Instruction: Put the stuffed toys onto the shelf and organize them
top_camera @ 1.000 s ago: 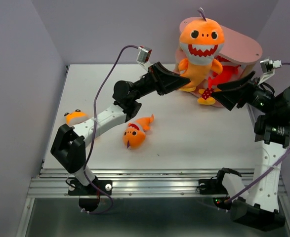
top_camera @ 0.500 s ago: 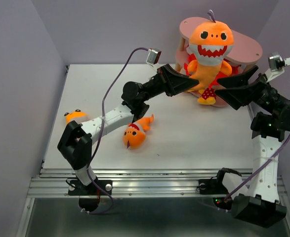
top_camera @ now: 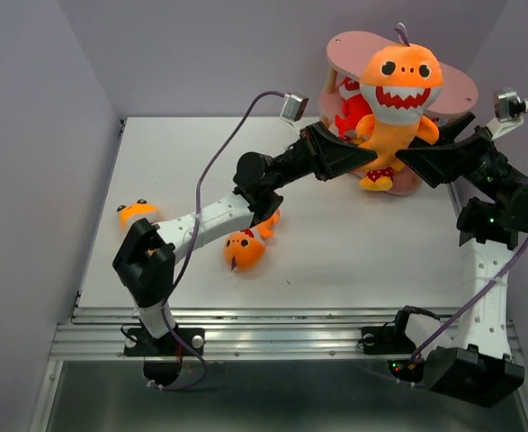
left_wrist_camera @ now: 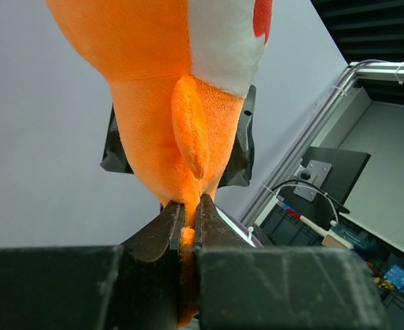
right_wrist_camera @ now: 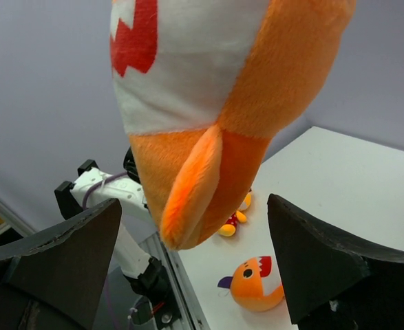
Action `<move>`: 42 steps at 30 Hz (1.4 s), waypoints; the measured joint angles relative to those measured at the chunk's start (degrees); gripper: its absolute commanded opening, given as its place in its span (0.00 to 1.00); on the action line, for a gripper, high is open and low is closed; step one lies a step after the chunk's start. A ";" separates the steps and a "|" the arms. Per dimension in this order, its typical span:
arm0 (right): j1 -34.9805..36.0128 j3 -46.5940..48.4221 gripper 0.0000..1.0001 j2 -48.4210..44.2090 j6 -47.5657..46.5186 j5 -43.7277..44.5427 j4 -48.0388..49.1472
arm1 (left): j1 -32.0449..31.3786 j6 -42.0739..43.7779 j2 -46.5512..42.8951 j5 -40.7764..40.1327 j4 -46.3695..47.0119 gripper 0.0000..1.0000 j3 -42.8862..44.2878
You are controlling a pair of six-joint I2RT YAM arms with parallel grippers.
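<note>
While left claw (left_wrist_camera: 188,218) pinches orange shark (top_camera: 398,99), right claw (right_wrist_camera: 193,206) gaping, both extended forward

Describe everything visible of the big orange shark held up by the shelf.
The orange shark is soft plush: black eyes, white patch with jagged red mouth, stubby fins, purple loop on top. It is upright in the air before the top board of the pink shelf. The left gripper pinches its tail end; the right gripper stands open either side of its lower body, apart from it.
</note>
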 measured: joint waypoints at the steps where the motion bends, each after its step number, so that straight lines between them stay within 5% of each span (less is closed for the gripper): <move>1: 0.00 0.00 0.88 0.33 0.00 0.48 -0.04 | -0.28 0.00 0.02 -0.20 0.04 0.00 0.00; 13: 0.00 0.00 0.61 1.46 1.25 4.11 1.27 | -1.79 -0.74 3.43 -1.75 1.20 0.00 1.40; 21: 0.00 -0.11 0.04 3.19 5.70 4.96 6.21 | -2.03 -1.03 4.35 -2.34 1.29 0.00 2.91; 23: 0.00 -0.13 0.01 3.61 6.97 4.92 8.00 | -2.10 -1.31 4.63 -2.49 1.27 0.00 3.17; 29: 0.00 -0.24 0.01 3.74 7.58 4.96 8.57 | -2.05 -2.27 4.63 -2.69 1.49 0.46 3.08; 33: 0.00 0.63 0.01 4.13 6.14 3.98 7.58 | -1.20 -2.73 2.36 -3.10 1.81 0.99 -1.03; 42: -0.11 11.98 0.01 7.26 -12.52 4.98 -13.94 | 14.01 3.37 -21.35 -3.48 -6.91 0.99 -19.47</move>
